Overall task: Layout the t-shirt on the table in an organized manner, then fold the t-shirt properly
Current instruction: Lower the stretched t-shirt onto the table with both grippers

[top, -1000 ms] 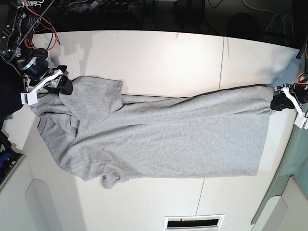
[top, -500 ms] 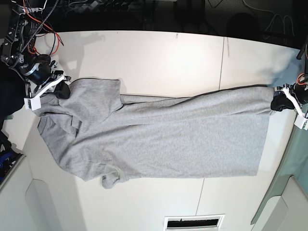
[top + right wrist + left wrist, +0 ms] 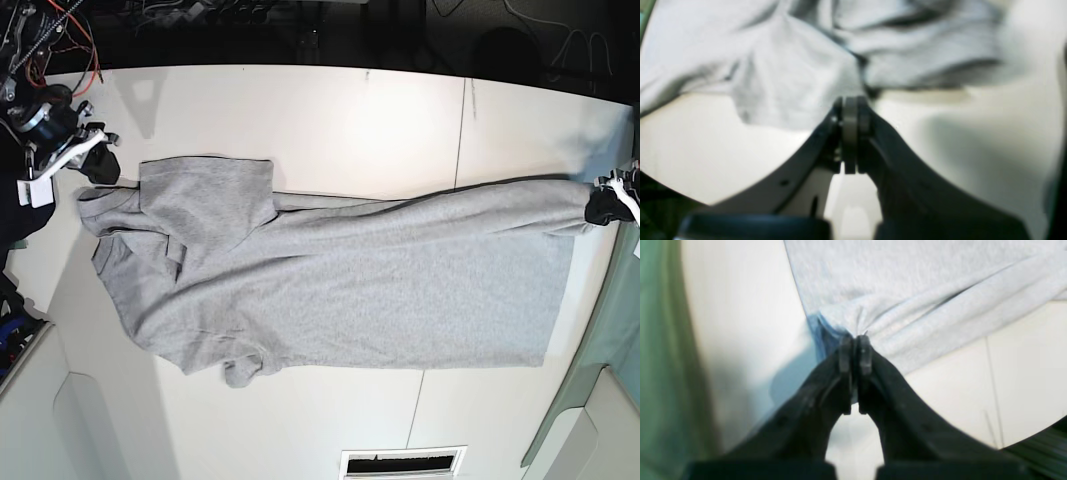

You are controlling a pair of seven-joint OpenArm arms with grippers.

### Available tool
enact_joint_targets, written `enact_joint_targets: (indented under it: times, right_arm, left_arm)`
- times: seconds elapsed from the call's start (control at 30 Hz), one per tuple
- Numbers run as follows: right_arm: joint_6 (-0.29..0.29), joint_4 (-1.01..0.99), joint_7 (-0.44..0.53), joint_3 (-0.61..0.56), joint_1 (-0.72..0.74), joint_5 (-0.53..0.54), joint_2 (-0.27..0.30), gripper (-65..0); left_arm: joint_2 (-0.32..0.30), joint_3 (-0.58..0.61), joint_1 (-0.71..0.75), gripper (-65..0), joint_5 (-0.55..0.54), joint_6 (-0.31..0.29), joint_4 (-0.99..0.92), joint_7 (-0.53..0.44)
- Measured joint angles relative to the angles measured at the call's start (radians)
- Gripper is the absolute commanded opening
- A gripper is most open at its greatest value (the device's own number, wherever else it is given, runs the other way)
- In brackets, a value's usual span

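The light grey t-shirt (image 3: 350, 280) lies stretched lengthwise across the white table (image 3: 330, 110), one sleeve folded over at the upper left. My left gripper (image 3: 603, 206) is at the table's right edge, shut on a bunched corner of the shirt's hem. In the left wrist view its fingertips (image 3: 855, 341) are pressed together, with t-shirt (image 3: 907, 300) folds fanning out from them. My right gripper (image 3: 100, 166) is at the far left by the shoulder end. The right wrist view shows it (image 3: 850, 105) shut, with t-shirt (image 3: 790, 73) cloth lying beyond its tips.
A thin dark seam (image 3: 460, 130) crosses the table right of centre. A slotted vent (image 3: 402, 462) sits at the near edge. Dark cloth (image 3: 12, 210) and cables lie off the left side. A green surface (image 3: 620, 330) borders the right edge.
The right gripper shut beside the shirt's shoulder end and moved up slightly. The left gripper drew the hem further right. The whole shirt has slid to the right.
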Motion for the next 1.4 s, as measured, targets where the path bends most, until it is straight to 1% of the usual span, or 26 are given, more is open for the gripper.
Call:
enact_joint_targets:
  times: [0.1,0.13,0.2,0.23,0.27,0.3,0.4,0.57,0.7,0.73,0.77,0.83,0.9,0.97,1.03,1.1,1.17,1.27,1.33,1.4]
  right_arm:
    - [0.000,0.001,0.027,0.000,-0.006,-0.003,0.000,-65.0]
    - [0.000,-0.001,0.034,-0.003,-0.001,-0.002,0.000,-62.3]
    - [0.000,-0.013,0.046,-0.015,0.007,-0.005,0.000,-45.2]
    - [-0.001,-0.023,0.071,-0.027,0.008,-0.022,0.000,-38.9]
    - [0.000,-0.036,0.102,-0.040,0.007,-0.047,0.000,-35.6]
    - [0.000,-0.052,0.126,-0.055,0.007,-0.070,0.000,-35.1]
    - [-0.001,-0.122,0.193,-0.107,0.007,-0.140,0.000,-35.1]
    - [-0.005,-0.215,0.304,-0.172,0.005,-0.153,0.000,-35.3]
    - [-0.008,-0.236,0.305,-0.181,0.040,-0.179,-0.011,-35.9]
    - [-0.009,-0.238,0.304,-0.181,0.050,-0.180,-0.016,-38.2]
    - [-0.008,-0.238,0.304,-0.181,0.061,-0.175,-0.023,-41.8]
    - [-0.008,-0.238,0.272,-0.183,0.080,-0.175,-0.034,-52.3]
    - [-0.008,-0.239,0.244,-0.183,0.096,-0.177,-0.040,-64.6]
    - [-0.008,-0.238,0.226,-0.183,0.108,-0.176,-0.039,-65.0]
    - [-0.008,-0.237,0.172,-0.183,0.116,-0.156,-0.036,-65.0]
    - [-0.009,-0.215,0.103,-0.182,0.112,-0.101,-0.036,-65.0]
    - [-0.009,-0.158,0.034,-0.172,0.098,-0.057,-0.039,-65.0]
    - [-0.010,-0.014,0.010,-0.139,0.035,-0.016,-0.038,-65.0]
    - [-0.005,0.068,0.013,-0.118,-0.027,-0.007,-0.023,-65.0]
    - [-0.008,0.124,0.006,-0.090,-0.086,-0.004,-0.017,-65.0]
  left_arm:
    - [0.000,-0.004,-0.001,-65.0,-0.029,0.000,0.000,0.000]
    - [0.000,-0.004,0.000,-65.0,-0.028,0.000,0.000,0.002]
    - [0.003,-0.004,0.003,-65.0,-0.027,0.000,0.000,0.008]
    - [0.005,-0.004,0.003,-65.0,-0.026,0.000,0.000,0.009]
    - [0.006,-0.004,0.003,-65.0,-0.028,0.000,0.000,0.008]
    - [0.006,-0.004,0.002,-65.0,-0.029,0.000,0.000,0.008]
    - [0.008,-0.004,0.003,-65.0,-0.028,0.000,0.000,0.008]
    - [0.008,-0.004,0.003,-65.0,-0.028,0.000,0.000,0.008]
    - [0.008,-0.004,0.003,-65.0,-0.027,0.000,0.000,0.008]
    - [0.008,-0.004,0.004,-65.0,-0.027,0.000,0.000,0.008]
    - [0.008,-0.004,0.005,-65.0,-0.028,0.000,0.000,0.008]
    - [0.008,-0.004,0.005,-65.0,-0.028,0.000,0.000,0.008]
    - [0.008,-0.004,0.006,-65.0,-0.028,0.000,0.000,0.008]
    - [0.008,-0.004,0.006,-65.0,-0.028,0.000,0.000,0.008]
    - [0.008,-0.004,0.006,-65.0,-0.028,0.000,0.000,0.008]
    - [0.005,-0.004,0.006,-65.0,-0.029,0.000,0.000,0.011]
    - [-0.008,-0.006,0.007,-65.0,-0.075,0.000,0.000,0.037]
    - [-0.032,-0.053,0.024,-65.0,-0.161,0.001,0.045,0.122]
    - [-0.039,-0.106,0.052,-65.0,-0.198,0.000,0.109,0.187]
    - [-0.039,-0.156,0.087,-65.0,-0.222,0.001,0.180,0.196]
